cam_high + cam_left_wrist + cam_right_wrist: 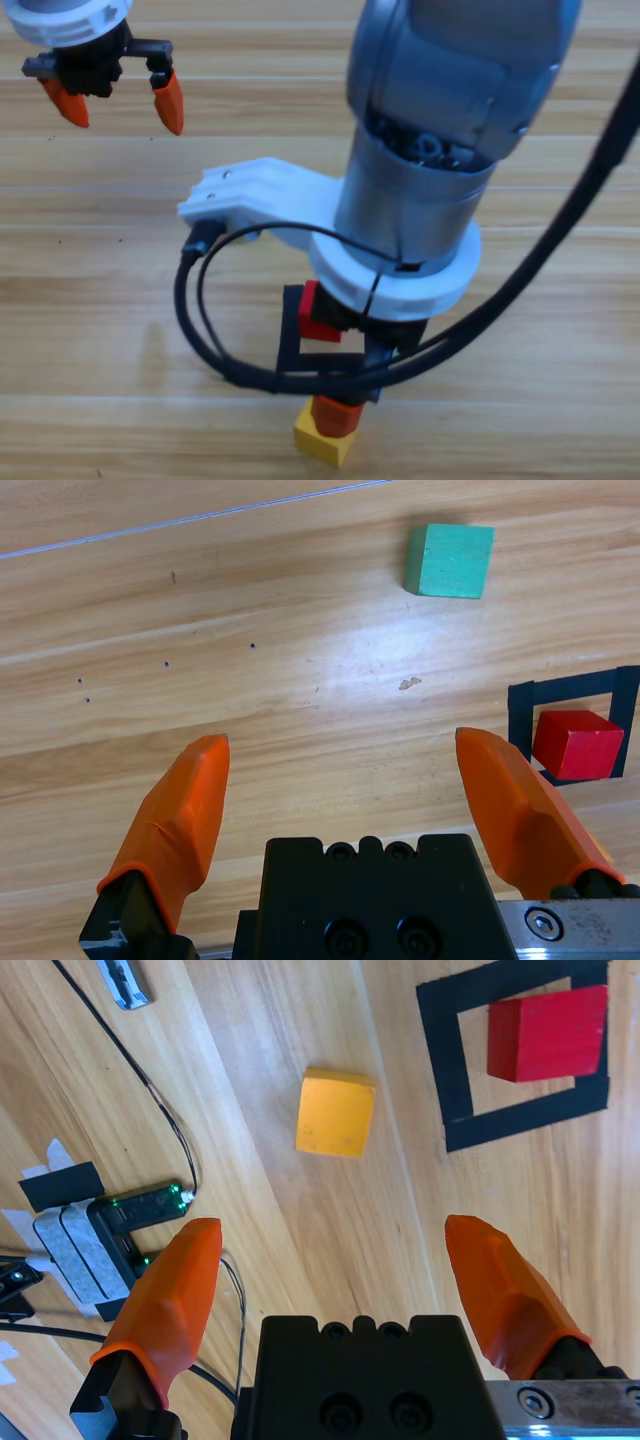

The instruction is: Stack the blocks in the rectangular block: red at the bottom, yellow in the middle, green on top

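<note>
Right pincer (335, 1270) is the one I have working, hanging spread wide and empty above the wooden bench (90, 300), and what matters now is where the small plain yellow cube (336, 1112) lies from it. Through the right wrist view the yellow cube sits on bare wood ahead of the pincer, roughly midway between the two orange jaws and a little toward the left one, clear of both. It lies just outside the near-square outline of dark tape strips (447, 1065), beside one of its strips but not touching it. The small plain red cube (547, 1033) already rests inside that outline, pushed toward one corner. The cube is seen slightly turned against the line across the jaws, so I judge the wrist may need a small twist before I come down. Left pincer (112, 100) waits well away from the outline, also spread and holding nothing. Its own view shows the small plain teal-green cube (449, 561) on open wood, apart from the outline. I judge the right arm much the nearer to the yellow cube, so this pick is its job.
</note>
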Robot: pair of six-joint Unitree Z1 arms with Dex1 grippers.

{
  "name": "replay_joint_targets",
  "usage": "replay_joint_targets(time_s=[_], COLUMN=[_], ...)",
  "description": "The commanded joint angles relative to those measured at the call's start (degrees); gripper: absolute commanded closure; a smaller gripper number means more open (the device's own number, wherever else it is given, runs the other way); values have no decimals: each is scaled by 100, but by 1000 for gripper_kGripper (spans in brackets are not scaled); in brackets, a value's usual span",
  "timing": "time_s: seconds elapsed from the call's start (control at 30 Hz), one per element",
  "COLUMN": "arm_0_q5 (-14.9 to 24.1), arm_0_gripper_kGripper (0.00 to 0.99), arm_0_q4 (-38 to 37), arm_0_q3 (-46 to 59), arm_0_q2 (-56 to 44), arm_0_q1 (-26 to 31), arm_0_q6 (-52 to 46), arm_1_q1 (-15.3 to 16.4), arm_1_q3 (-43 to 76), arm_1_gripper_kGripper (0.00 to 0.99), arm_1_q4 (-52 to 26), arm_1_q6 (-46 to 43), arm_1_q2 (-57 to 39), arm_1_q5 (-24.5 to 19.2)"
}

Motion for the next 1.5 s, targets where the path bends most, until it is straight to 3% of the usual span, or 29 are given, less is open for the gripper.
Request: replay_joint_targets(time_s=[0.03,0.43,0.77,0.9,0.97,1.07,1.13,1.33,1.43,1.5], arm_0_q5=[-20,-20,-11,-11,-11,-11,-11,-11,-20,-20], arm_0_gripper_kGripper=[31,31,31,30,30,30,30,30,30,30], arm_0_q4=[-74,-118,-145,-153,-153,-171,-171,-180,-180,-180], arm_0_q3=[205,249,284,275,266,249,240,231,205,196], arm_0_q2=[237,246,255,264,272,316,334,360,369,395], arm_0_q1=[100,100,91,91,100,100,91,91,100,100], arm_0_q6=[-57,-57,-57,-57,-57,-48,-39,-39,-21,-21], arm_1_q1=[91,-5,-93,-120,-128,-137,-190,-612,-796,-911], arm_1_q3=[-177,-642,-642,-625,-625,-563,-484,-124,-168,-177], arm_1_gripper_kGripper=[0,11,202,623,784,857,972,979,990,990], arm_1_q4=[37,28,37,28,37,37,46,98,81,-25], arm_1_q6=[-86,186,19,-130,-130,-122,-95,678,1135,1504], arm_1_q2=[835,1634,1933,1960,1968,1837,1634,571,193,70], arm_1_q5=[165,-213,-213,33,77,25,16,192,587,1079])
